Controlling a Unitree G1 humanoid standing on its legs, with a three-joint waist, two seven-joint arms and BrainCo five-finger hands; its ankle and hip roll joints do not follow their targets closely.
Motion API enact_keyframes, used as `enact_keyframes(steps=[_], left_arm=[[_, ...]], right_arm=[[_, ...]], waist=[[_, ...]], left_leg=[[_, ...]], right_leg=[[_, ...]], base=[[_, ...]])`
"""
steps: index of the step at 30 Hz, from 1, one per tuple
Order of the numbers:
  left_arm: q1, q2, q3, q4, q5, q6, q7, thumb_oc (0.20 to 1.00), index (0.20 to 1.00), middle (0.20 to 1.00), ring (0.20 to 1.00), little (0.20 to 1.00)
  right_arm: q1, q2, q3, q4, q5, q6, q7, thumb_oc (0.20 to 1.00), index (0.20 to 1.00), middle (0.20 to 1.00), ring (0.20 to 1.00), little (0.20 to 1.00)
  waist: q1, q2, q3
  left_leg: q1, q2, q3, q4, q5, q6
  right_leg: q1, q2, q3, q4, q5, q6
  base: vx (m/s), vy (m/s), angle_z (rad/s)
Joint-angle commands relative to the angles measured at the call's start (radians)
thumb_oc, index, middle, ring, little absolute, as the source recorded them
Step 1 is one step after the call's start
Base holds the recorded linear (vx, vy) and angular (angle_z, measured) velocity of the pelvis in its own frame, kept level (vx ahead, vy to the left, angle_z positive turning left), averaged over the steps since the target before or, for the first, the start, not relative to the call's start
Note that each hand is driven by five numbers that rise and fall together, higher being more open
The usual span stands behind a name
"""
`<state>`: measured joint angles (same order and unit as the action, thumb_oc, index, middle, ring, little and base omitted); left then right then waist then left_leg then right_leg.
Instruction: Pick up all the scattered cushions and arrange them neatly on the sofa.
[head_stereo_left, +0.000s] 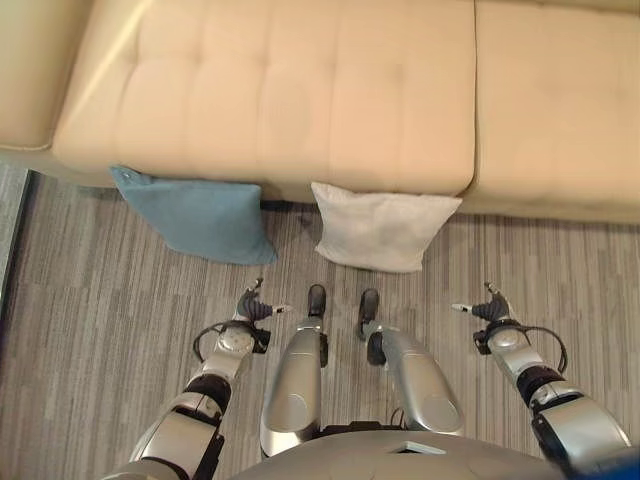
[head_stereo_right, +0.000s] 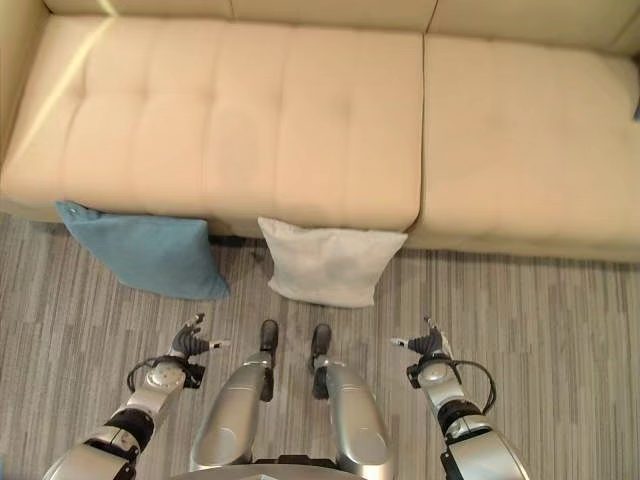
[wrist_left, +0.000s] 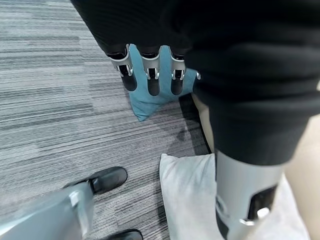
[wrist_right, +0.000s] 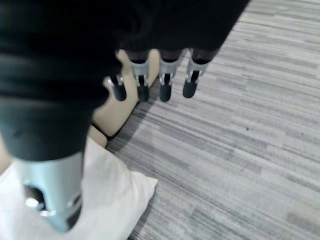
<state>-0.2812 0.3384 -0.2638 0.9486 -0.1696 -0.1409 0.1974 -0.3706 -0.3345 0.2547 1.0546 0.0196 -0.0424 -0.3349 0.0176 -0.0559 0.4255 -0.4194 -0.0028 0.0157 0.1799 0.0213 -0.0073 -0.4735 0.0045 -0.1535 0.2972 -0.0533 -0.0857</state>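
Hands first. Left hand (head_stereo_left: 252, 308) hangs low over the floor (head_stereo_left: 90, 300), fingers straight and relaxed, holding nothing; its wrist view shows the fingertips (wrist_left: 152, 85) pointing toward the blue cushion (head_stereo_left: 200, 218). Right hand (head_stereo_left: 487, 310) hangs the same way on the other side, fingers extended, thumb out, empty, over bare floor just off the corner of the white cushion (head_stereo_left: 382, 228).

Judgement: both arms sit in a neutral ready pose, spread to either side, which leaves the space ahead free for a reach toward either cushion. No grasp has begun.

Task things: both cushions are on the floor, leaning against the front face of the sofa (head_stereo_left: 300, 90). The blue one is to the robot's left, its top edge tucked just under the seat's lip; the white one is near centre, its top edge touching the sofa front. The two are near each other but apart, with a strip of floor between them.

Surroundings: the sofa seat is tufted and cream, a seam dividing it from a second seat section (head_stereo_left: 560, 100) on the right. Only something dark blue lies on the right section, at the edge of view, so placement looks unobstructed. Probable difficulty: the cushions are low and soft, so a one-hand pinch may slip.
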Motion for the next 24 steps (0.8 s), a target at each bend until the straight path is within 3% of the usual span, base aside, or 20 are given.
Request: enact_keyframes(steps=[1, 5, 6, 8, 13, 19, 24], left_arm=[[0.056, 0.011, 0.001, -0.032, -0.051, -0.031, 0.045, 1.000, 1.000, 1.000, 1.000, 1.000], [-0.011, 0.024, -0.006, -0.101, -0.094, -0.048, 0.088, 1.000, 1.000, 1.000, 1.000, 1.000], [-0.049, 0.024, -0.009, -0.110, -0.111, -0.055, 0.113, 1.000, 1.000, 1.000, 1.000, 1.000], [-0.066, 0.023, -0.008, -0.115, -0.119, -0.058, 0.122, 1.000, 1.000, 1.000, 1.000, 1.000], [-0.319, 0.010, -0.036, -0.120, -0.170, -0.087, 0.240, 1.000, 1.000, 1.000, 1.000, 1.000], [-0.470, 0.012, -0.061, -0.117, -0.160, -0.087, 0.308, 1.000, 1.000, 1.000, 1.000, 1.000], [-0.499, 0.005, -0.062, -0.135, -0.158, -0.093, 0.338, 1.000, 1.000, 1.000, 1.000, 1.000]], right_arm=[[0.063, -0.010, 0.011, -0.040, 0.041, -0.025, -0.052, 1.000, 1.000, 1.000, 1.000, 1.000], [-0.003, -0.012, -0.009, -0.107, 0.085, -0.043, -0.108, 1.000, 1.000, 1.000, 1.000, 1.000], [-0.035, -0.009, -0.015, -0.118, 0.098, -0.050, -0.139, 1.000, 1.000, 1.000, 1.000, 1.000], [-0.049, -0.008, -0.018, -0.128, 0.101, -0.052, -0.153, 1.000, 1.000, 1.000, 1.000, 1.000], [-0.268, -0.012, -0.058, -0.205, 0.092, -0.085, -0.367, 1.000, 1.000, 1.000, 1.000, 1.000], [-0.399, -0.007, -0.061, -0.192, 0.075, -0.086, -0.473, 1.000, 1.000, 1.000, 1.000, 1.000], [-0.421, -0.008, -0.064, -0.212, 0.045, -0.083, -0.517, 1.000, 1.000, 1.000, 1.000, 1.000]], waist=[[0.012, -0.024, -0.088], [0.007, -0.029, -0.063], [0.007, -0.023, -0.061], [0.004, -0.024, -0.062], [-0.039, -0.009, -0.064], [-0.061, 0.015, -0.078], [-0.066, 0.026, -0.081]], left_leg=[[-0.041, -0.002, 0.016, 0.095, -0.103, -0.007], [-0.120, 0.002, 0.026, 0.120, -0.102, -0.005], [-0.144, 0.009, 0.019, 0.130, -0.134, -0.012], [-0.163, 0.008, 0.019, 0.132, -0.133, -0.013], [-0.432, 0.016, 0.006, 0.171, -0.113, -0.019], [-0.583, 0.021, -0.012, 0.167, -0.098, -0.022], [-0.621, 0.022, -0.014, 0.160, -0.090, -0.023]], right_leg=[[0.032, -0.140, -0.017, -0.083, 0.051, 0.175], [-0.048, -0.152, -0.008, -0.065, 0.059, 0.176], [-0.073, -0.148, -0.005, -0.056, 0.038, 0.186], [-0.091, -0.150, -0.003, -0.057, 0.040, 0.186], [-0.355, -0.163, -0.006, -0.020, 0.059, 0.194], [-0.532, -0.165, 0.003, 0.028, 0.053, 0.200], [-0.580, -0.163, 0.006, 0.045, 0.048, 0.201]], base=[[-0.06, 0.070, -0.26], [-0.04, 0.024, -0.09], [0.04, -0.017, -0.08], [0.00, -0.013, -0.05], [-0.07, -0.031, 0.00], [0.01, -0.047, 0.00], [0.02, -0.035, 0.00]])
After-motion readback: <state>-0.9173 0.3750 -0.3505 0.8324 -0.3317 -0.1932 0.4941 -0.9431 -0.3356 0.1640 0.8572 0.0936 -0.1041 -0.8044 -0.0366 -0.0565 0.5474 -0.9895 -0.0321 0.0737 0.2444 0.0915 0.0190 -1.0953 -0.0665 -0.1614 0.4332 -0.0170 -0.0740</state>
